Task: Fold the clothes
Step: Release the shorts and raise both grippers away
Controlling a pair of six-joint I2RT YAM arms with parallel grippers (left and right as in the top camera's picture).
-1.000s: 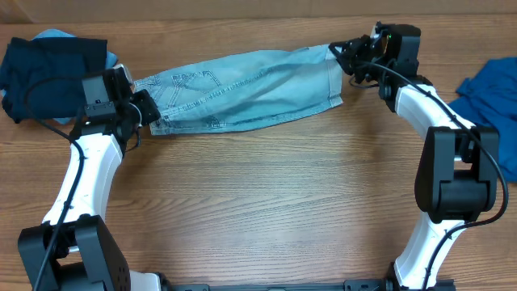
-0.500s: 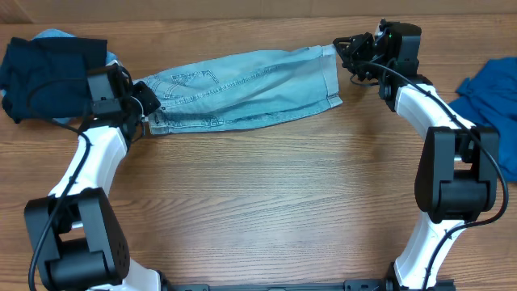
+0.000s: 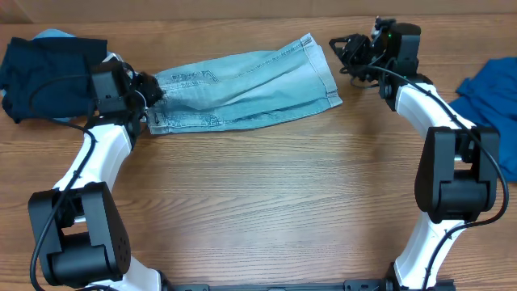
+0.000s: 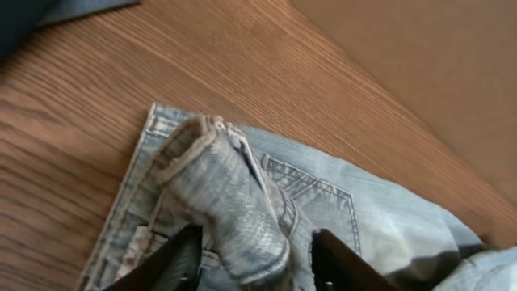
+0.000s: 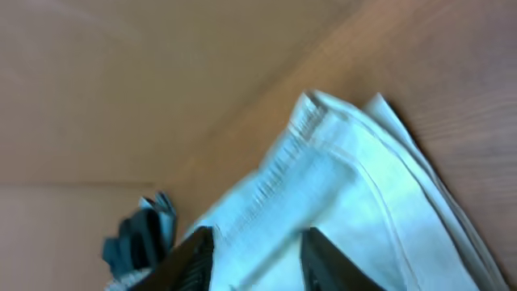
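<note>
Denim shorts (image 3: 242, 89) are lying folded lengthwise on the surface (image 3: 258, 202) between the arms. Both pincers are letting go of the ends they held: the left pincer (image 3: 147, 90) is gaping around the bunched waistband, and the right pincer (image 3: 341, 48) is gaping just off the hem. This fold is likely finishing.

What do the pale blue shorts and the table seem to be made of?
The pale blue shorts: likely washed denim, matte, judging by the stitched pocket and thick hems. The table: wood or wood-look laminate, smooth; grain lines show.
</note>
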